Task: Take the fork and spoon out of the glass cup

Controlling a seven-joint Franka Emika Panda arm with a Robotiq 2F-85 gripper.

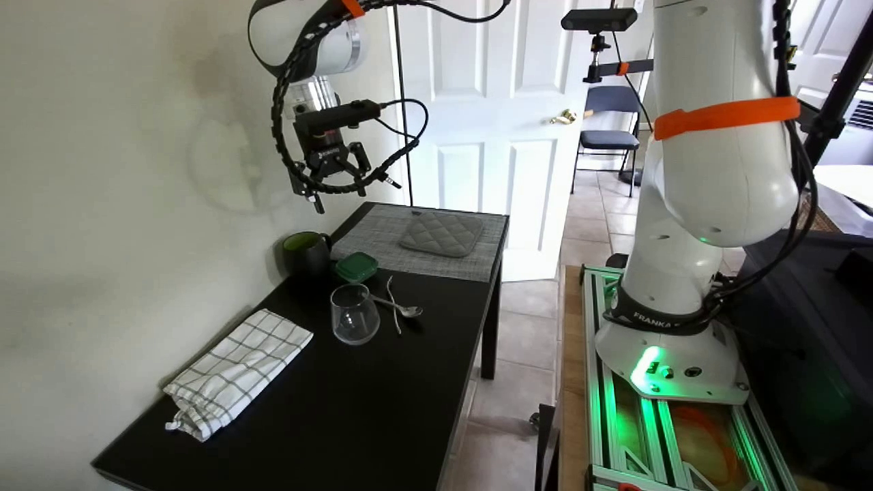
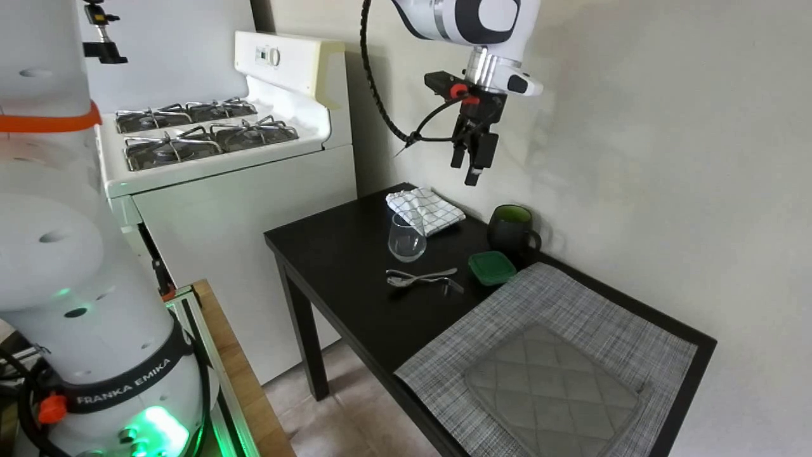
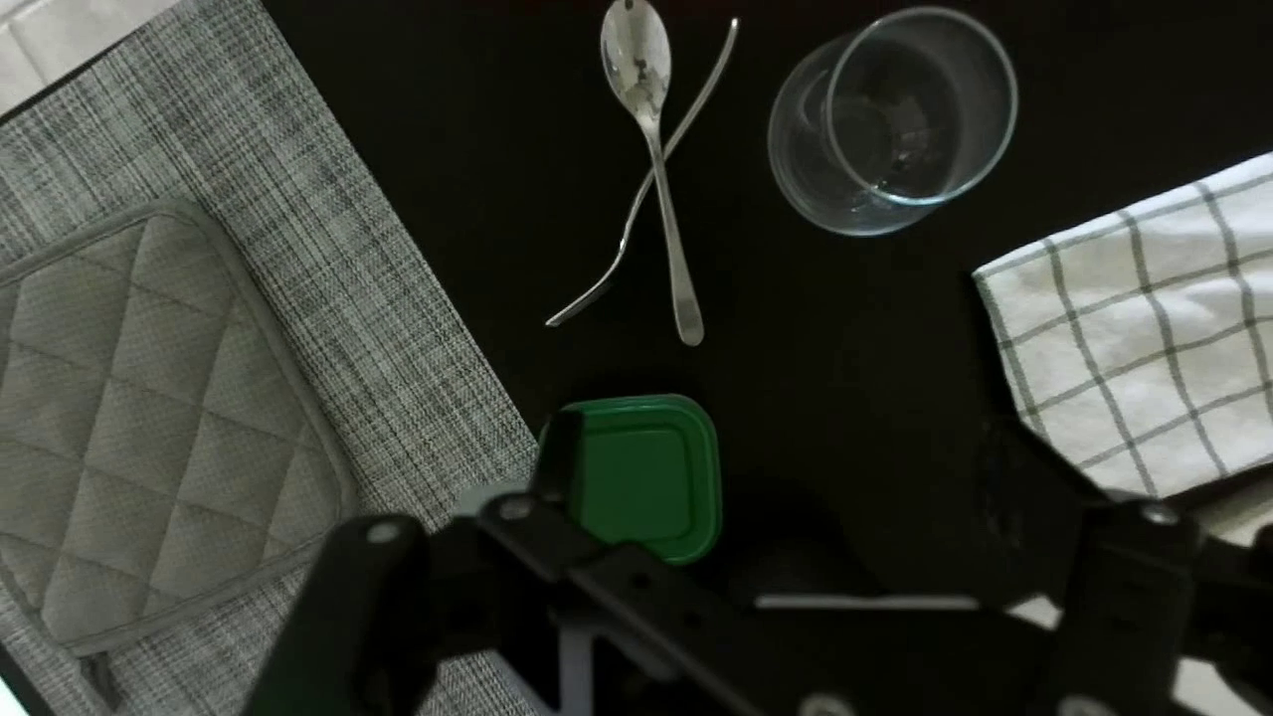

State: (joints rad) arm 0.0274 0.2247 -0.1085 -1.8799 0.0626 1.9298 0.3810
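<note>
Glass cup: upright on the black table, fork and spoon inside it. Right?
Not inside: the wrist view shows the fork and spoon lying crossed on the black table, beside the glass cup. The glass cup does stand upright on the black table.

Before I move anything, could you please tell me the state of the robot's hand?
The hand: open, jaws apart, holding nothing.
</note>
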